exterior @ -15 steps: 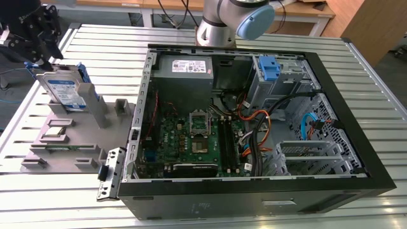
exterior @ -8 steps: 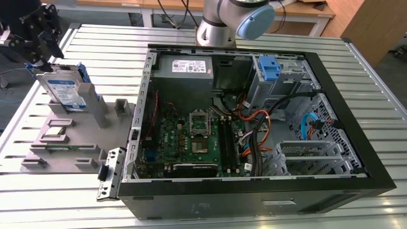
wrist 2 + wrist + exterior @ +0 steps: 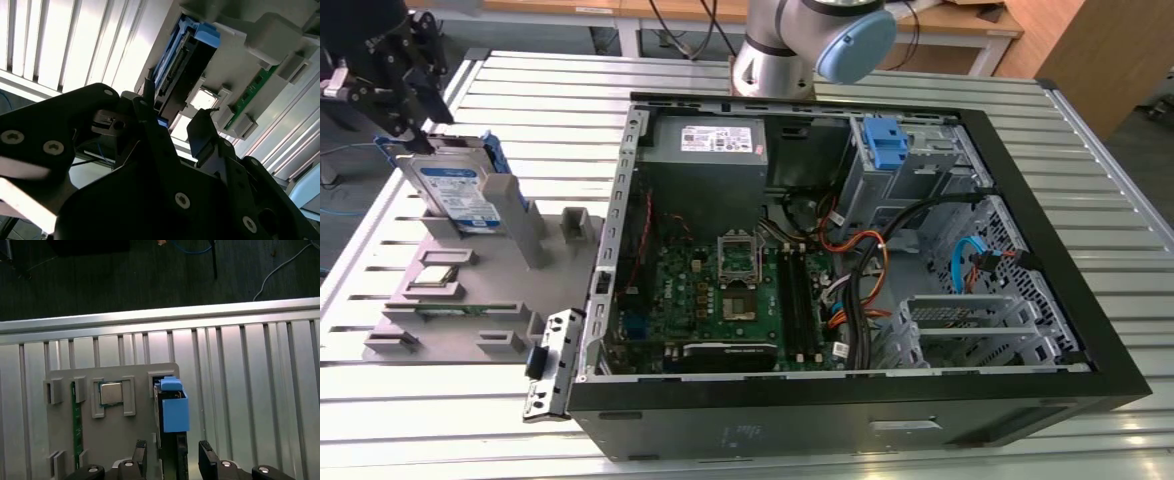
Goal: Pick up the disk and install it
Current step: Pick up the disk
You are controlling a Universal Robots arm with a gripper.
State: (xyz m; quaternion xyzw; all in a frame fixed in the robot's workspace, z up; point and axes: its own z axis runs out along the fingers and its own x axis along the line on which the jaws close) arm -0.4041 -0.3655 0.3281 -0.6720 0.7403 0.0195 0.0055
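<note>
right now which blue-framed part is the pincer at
The disk in the grey holder, straddled by the pincer; it has a silver labelled body. The other, in the computer case, is a bare bracket.

Case [image 3: 854,415]: lying open across the bench's [image 3: 440,425] middle.
Holder [image 3: 447,332]: sitting just beside the case, toward the exterior view's left edge.
Chip [image 3: 438,276]: resting in a holder slot.
Blue bracket [image 3: 886,142]: standing inside the case.
</note>
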